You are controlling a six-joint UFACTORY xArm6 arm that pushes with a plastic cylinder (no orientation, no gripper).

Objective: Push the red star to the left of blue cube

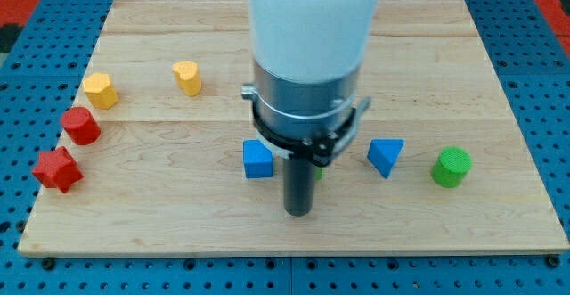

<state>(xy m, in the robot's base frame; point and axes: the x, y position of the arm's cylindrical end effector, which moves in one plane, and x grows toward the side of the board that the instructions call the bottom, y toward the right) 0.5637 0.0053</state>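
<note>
The red star (58, 169) lies near the board's left edge, low in the view. The blue cube (257, 159) sits near the middle of the board. My tip (298, 212) is down on the board just to the right of and below the blue cube, far to the right of the red star. A small green piece (319, 172) shows at the rod's right side, mostly hidden behind it.
A red cylinder (81, 126) stands just above the red star. A yellow hexagon block (101, 91) and a yellow heart-like block (188, 77) lie at upper left. A blue triangle (386, 156) and a green cylinder (451, 167) lie to the right. The wooden board (445, 54) rests on a blue pegboard.
</note>
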